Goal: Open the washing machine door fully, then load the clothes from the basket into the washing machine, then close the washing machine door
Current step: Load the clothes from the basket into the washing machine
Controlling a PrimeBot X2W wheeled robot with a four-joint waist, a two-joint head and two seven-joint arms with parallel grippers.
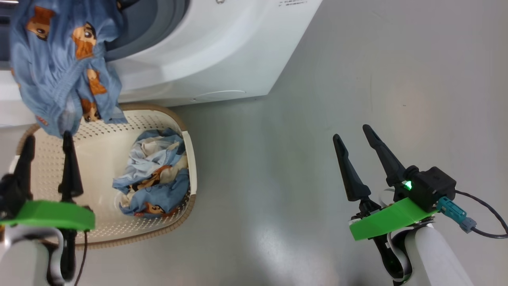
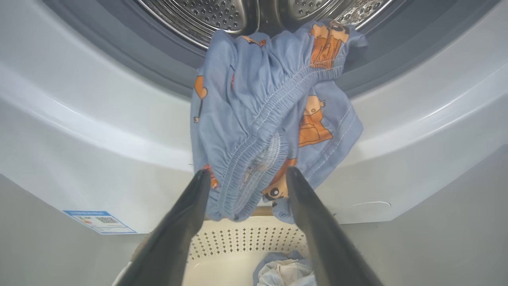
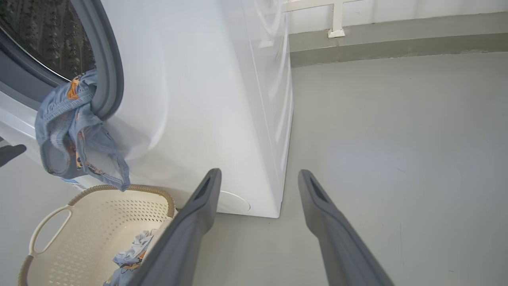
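Observation:
A blue fox-print garment of the clothes hangs out of the washing machine opening, draped over the grey rubber ring and white front. Its upper end lies at the steel drum. My left gripper is open just below it, above the basket. The garment's lower hem hangs between the spread fingertips of the left gripper. More clothes lie bunched in the basket's right part. My right gripper is open and holds nothing over bare floor. The washing machine door is out of view.
The basket stands on the grey floor against the machine's front, with the garment hanging above its rim. A blue label sticker sits low on the machine. A wall base runs behind the machine's side. My right gripper points nearly level.

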